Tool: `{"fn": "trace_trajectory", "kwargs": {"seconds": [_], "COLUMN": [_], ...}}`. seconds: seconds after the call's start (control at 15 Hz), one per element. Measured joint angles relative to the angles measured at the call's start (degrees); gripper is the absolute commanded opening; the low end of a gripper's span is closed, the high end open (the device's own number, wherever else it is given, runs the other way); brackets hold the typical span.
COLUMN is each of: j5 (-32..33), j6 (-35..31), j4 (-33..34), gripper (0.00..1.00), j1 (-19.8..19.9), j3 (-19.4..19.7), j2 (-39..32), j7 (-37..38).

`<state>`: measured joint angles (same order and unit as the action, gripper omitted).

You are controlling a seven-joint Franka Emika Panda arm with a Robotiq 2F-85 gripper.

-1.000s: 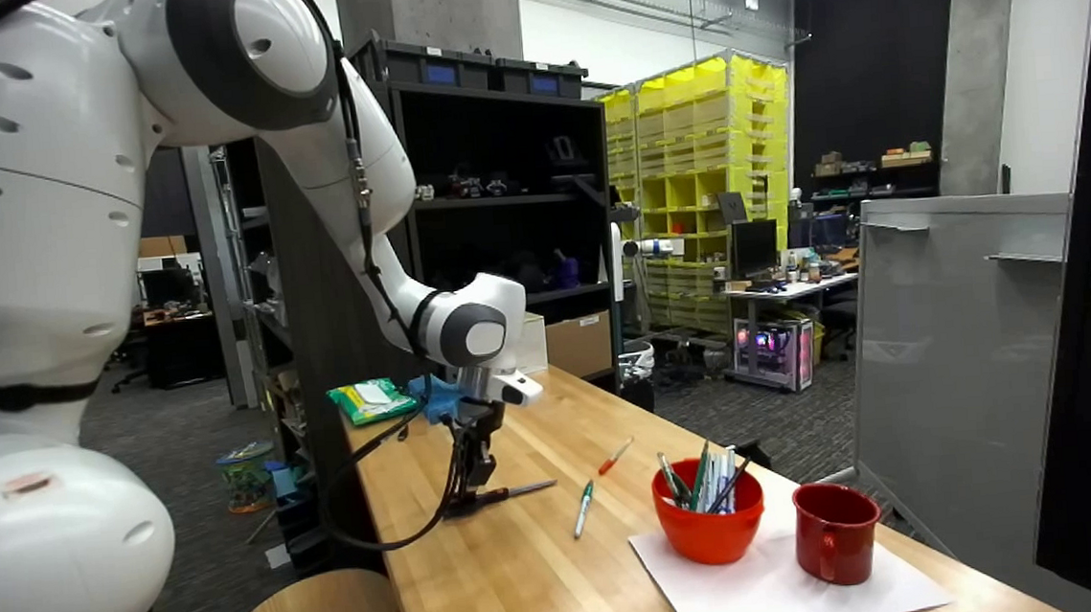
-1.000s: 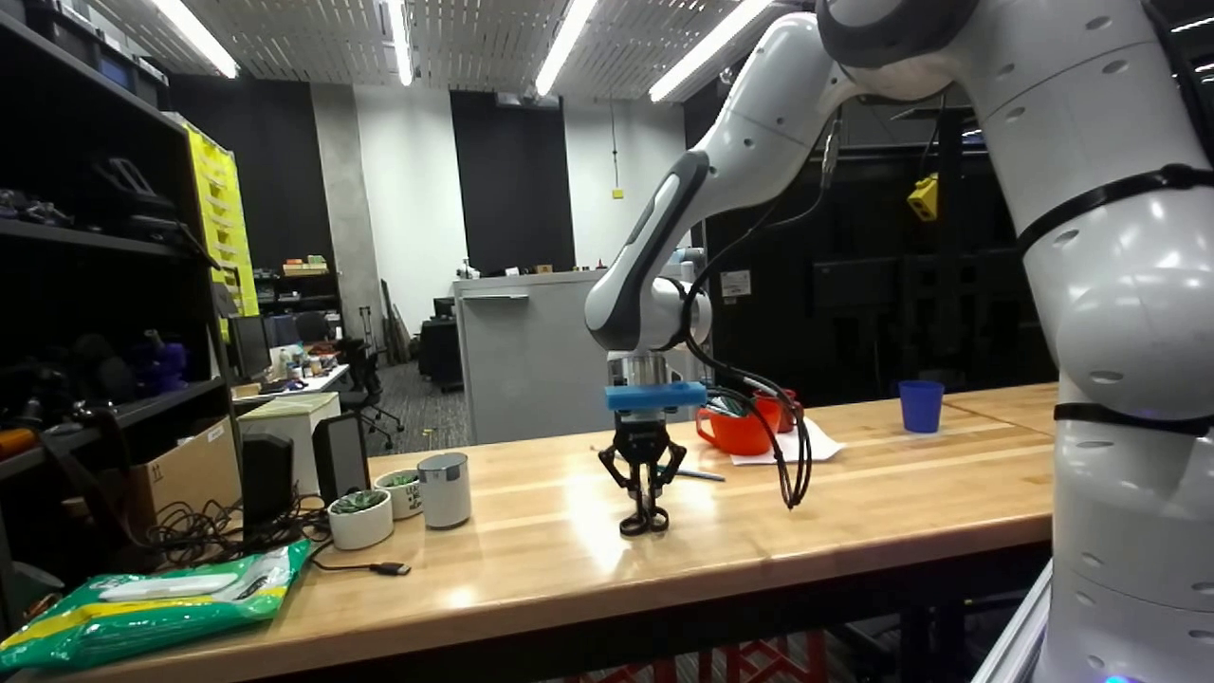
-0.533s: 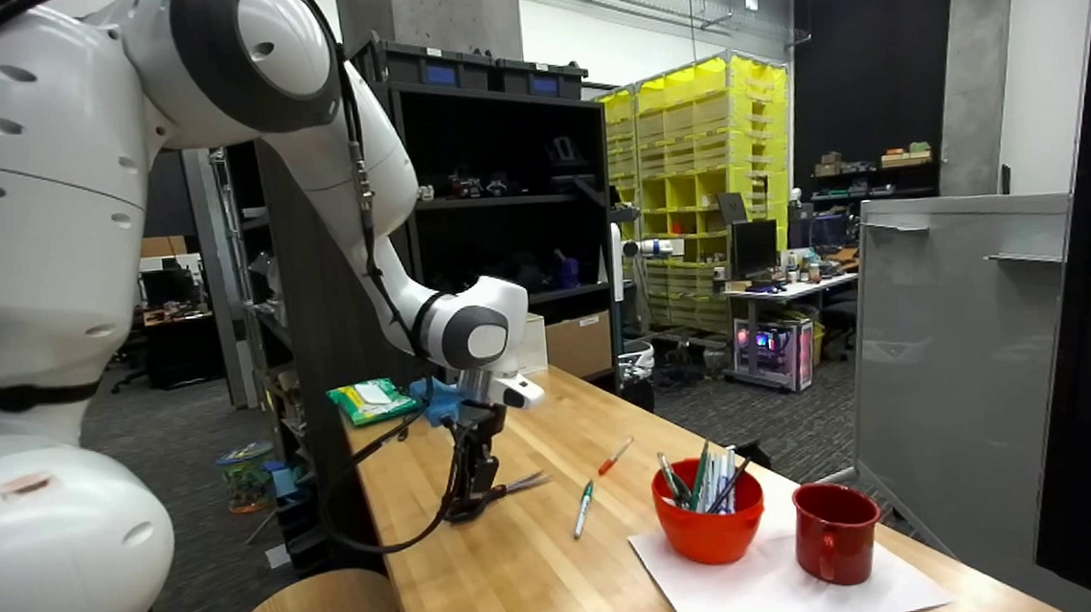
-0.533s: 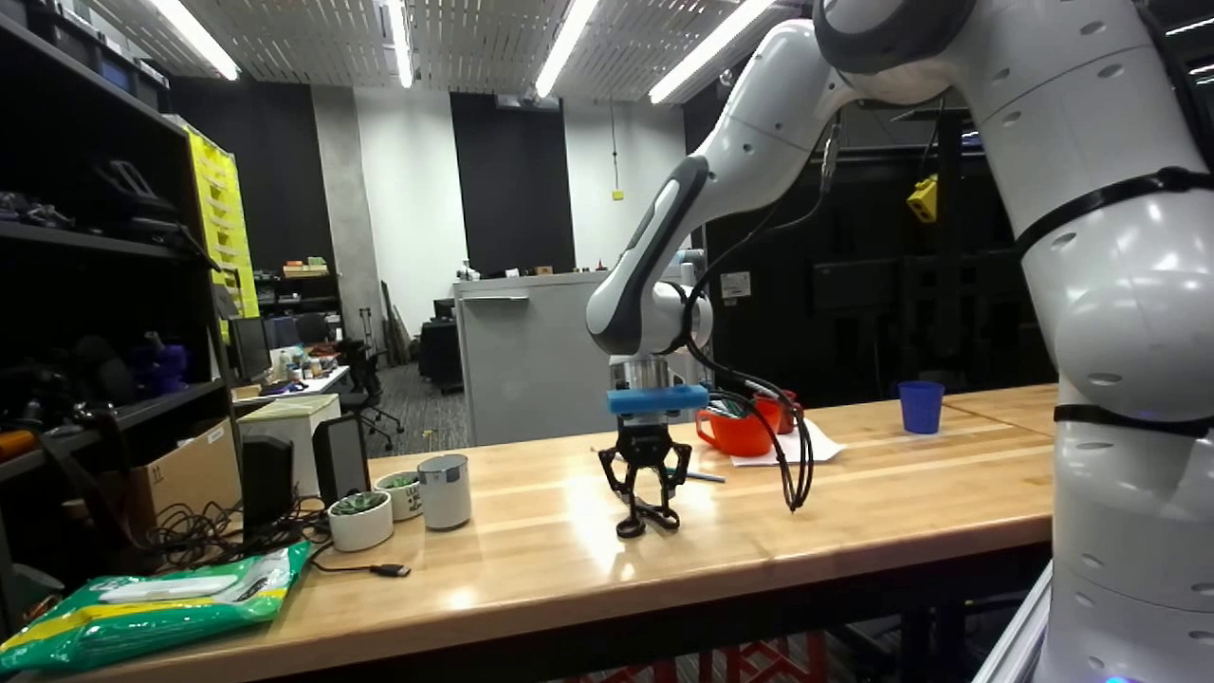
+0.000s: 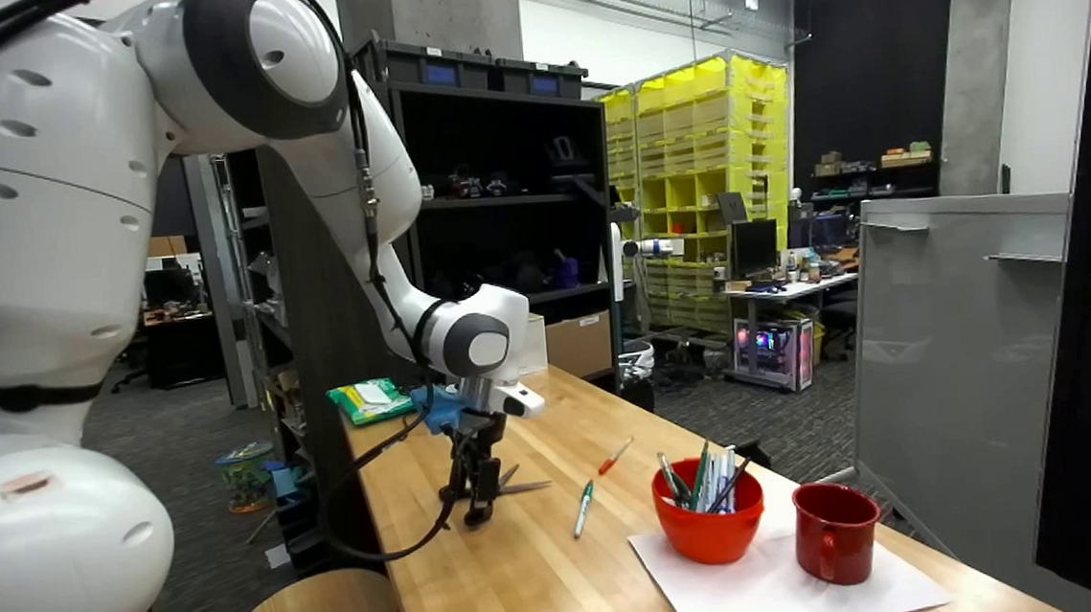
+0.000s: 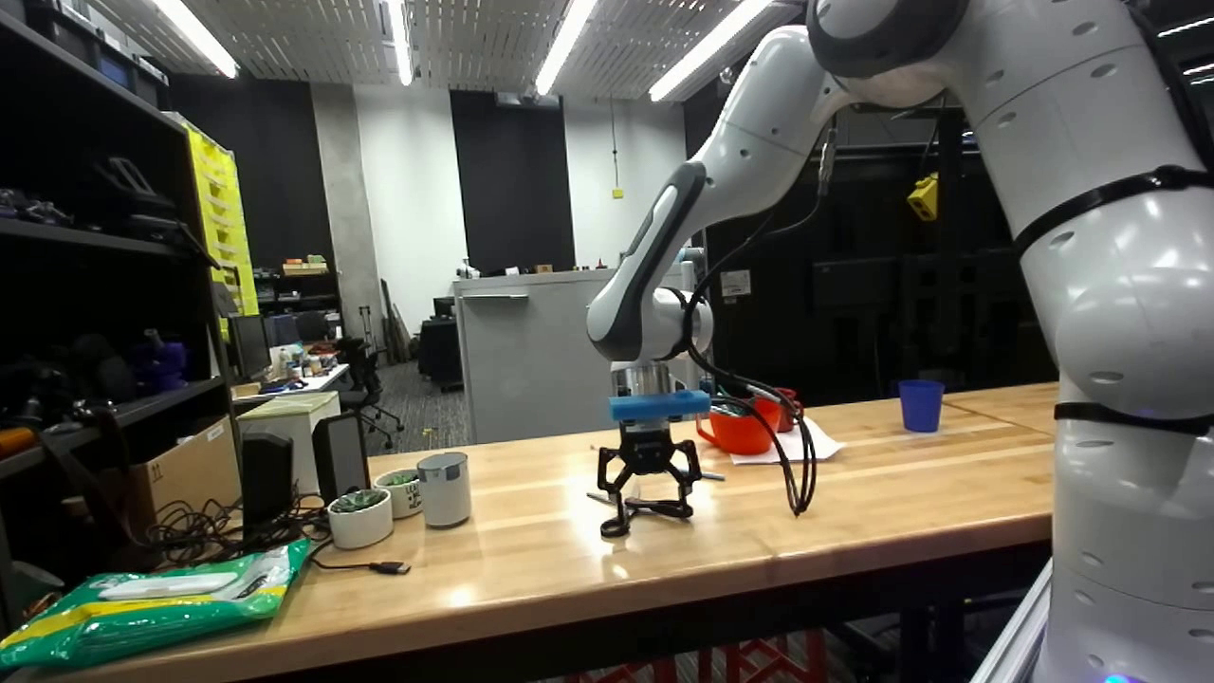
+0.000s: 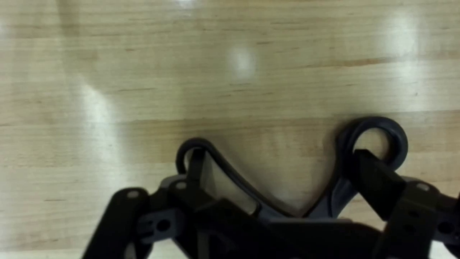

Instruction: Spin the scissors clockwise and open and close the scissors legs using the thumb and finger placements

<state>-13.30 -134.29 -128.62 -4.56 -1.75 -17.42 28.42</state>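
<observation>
The scissors lie on the wooden table with their black handles spread in a wide V, seen in the wrist view (image 7: 231,175). Straight down over them stands my gripper (image 7: 278,153), open, with one finger reaching into each of the thumb and finger placements: a left loop (image 7: 197,140) and a right loop (image 7: 399,141). In an exterior view the scissors legs show grey blades (image 5: 526,487) parted beside the gripper (image 5: 465,505). Another exterior view has the gripper (image 6: 652,510) wide, its fingers at the loops. The pivot is hidden behind the gripper in the wrist view.
A green pen (image 5: 584,509) and an orange pen (image 5: 616,456) lie near the blades. A red bowl (image 5: 712,530) of pens and a red mug (image 5: 837,535) stand on white paper. A grey cup (image 6: 444,489), small plants (image 6: 360,520) and a green packet (image 6: 156,598) line one end.
My gripper's fingers have moved apart and carried the two loops away from each other. The blades, together a second ago, are now spread. The wrist has sunk slightly.
</observation>
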Motion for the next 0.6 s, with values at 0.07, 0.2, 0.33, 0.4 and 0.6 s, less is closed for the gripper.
{"fn": "trace_trajectory", "kwargs": {"seconds": [0.07,0.2,0.33,0.4,0.6], "j5": [0.0,-0.02,-0.27,-0.56,-1.61], "j6": [0.0,0.11,0.34,0.44,0.6], "j4": [0.03,0.3,0.79,1.05,1.76], "gripper": [0.74,0.64,0.5,0.43,0.19], "j1": [0.0,-0.03,-0.09,-0.11,-0.12], "j3": [0.0,-0.03,-0.19,-0.3,-0.41], "j2": [-0.04,-0.02,0.04,0.05,0.06], "j7": [-0.03,-0.14,-0.26,-0.4,-0.82]}}
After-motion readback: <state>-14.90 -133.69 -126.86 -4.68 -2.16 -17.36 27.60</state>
